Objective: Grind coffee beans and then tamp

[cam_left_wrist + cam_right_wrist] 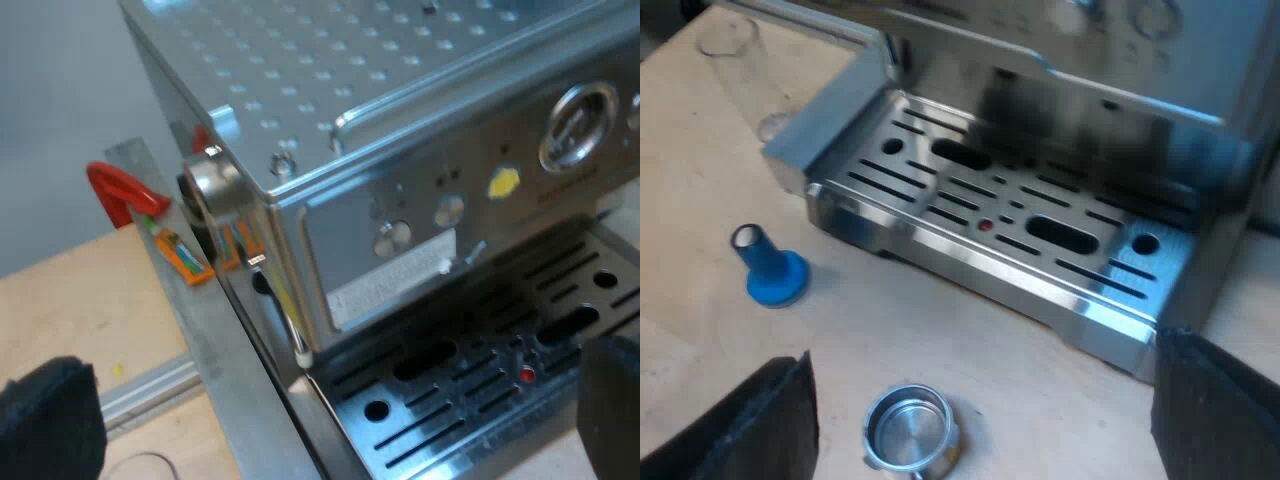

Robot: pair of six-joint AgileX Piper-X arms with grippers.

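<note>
Blue tamper (pixel 770 272) stands on desk (pixel 700 180) near machine (pixel 1090 70) tray (pixel 970 250); metal holder (pixel 908 432) lies on desk under right hand (pixel 980 400), released, empty. Left hand (pixel 335 400) released, empty, over machine front.

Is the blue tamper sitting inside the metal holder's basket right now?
No: the blue tamper stands on the wooden table, apart from the round metal holder, whose basket looks empty.
</note>
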